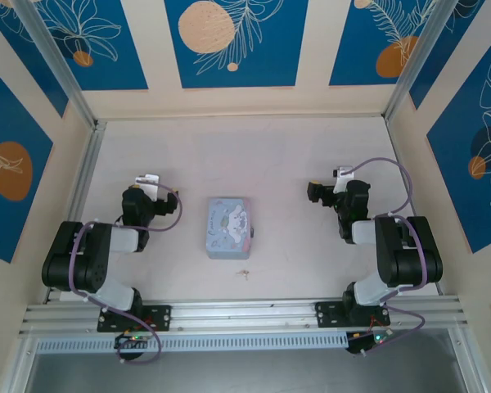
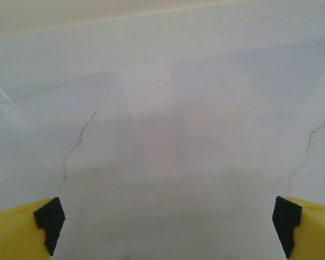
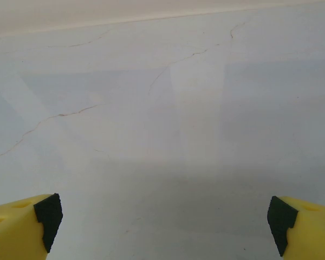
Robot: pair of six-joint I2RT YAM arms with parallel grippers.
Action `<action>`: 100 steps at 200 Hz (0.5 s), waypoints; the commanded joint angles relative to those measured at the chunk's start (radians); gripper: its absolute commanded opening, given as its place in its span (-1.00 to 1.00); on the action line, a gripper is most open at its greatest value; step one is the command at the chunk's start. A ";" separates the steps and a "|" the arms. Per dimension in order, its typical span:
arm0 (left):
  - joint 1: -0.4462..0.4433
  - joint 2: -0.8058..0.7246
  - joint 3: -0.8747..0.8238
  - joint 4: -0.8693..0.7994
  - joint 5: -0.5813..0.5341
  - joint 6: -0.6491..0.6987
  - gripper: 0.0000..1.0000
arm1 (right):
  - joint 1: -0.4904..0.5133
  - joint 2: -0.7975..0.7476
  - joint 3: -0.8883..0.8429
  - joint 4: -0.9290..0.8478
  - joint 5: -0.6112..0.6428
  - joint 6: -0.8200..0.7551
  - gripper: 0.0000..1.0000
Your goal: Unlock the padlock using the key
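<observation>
Left claw [image 2: 168, 230]: jaws wide apart, nothing between them, bare table [image 2: 168, 108] beneath. Right claw [image 3: 165, 225]: likewise wide and empty.

Top view: left claw sits left of centre and right claw right of centre, both at mid-height of the frame. Tin [image 1: 228, 227] lies at centre between them, well apart from each. Padlock [image 1: 251, 232] shows as a small dark piece touching the tin's right edge, the side nearer the right claw. Its axis cannot be told.

Key [image 1: 244, 273] lies on the table just below the tin, apart from it, lower than both claws and roughly midway between them. It is too small to tell which way it points.
</observation>
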State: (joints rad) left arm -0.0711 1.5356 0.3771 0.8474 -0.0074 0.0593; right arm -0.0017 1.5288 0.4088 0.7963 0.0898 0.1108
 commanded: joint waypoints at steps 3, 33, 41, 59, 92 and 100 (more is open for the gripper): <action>0.004 0.000 0.019 -0.007 0.009 0.001 0.99 | 0.006 -0.006 0.001 0.024 0.020 -0.009 0.99; 0.015 0.006 0.033 -0.029 0.016 -0.012 0.99 | 0.006 -0.006 0.001 0.025 0.019 -0.010 0.99; 0.019 0.007 0.034 -0.031 0.020 -0.013 0.99 | 0.006 -0.006 0.002 0.025 0.018 -0.009 0.99; 0.019 0.006 0.034 -0.031 0.021 -0.015 1.00 | 0.002 -0.005 0.002 0.022 0.008 -0.006 0.99; 0.021 0.010 0.043 -0.043 0.023 -0.015 0.99 | -0.004 -0.004 0.006 0.017 -0.004 -0.003 0.98; 0.021 0.009 0.042 -0.041 0.023 -0.014 0.99 | -0.005 -0.004 0.007 0.012 -0.007 -0.001 0.99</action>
State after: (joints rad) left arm -0.0643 1.5360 0.3920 0.8192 -0.0071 0.0547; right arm -0.0021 1.5288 0.4088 0.7963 0.0929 0.1108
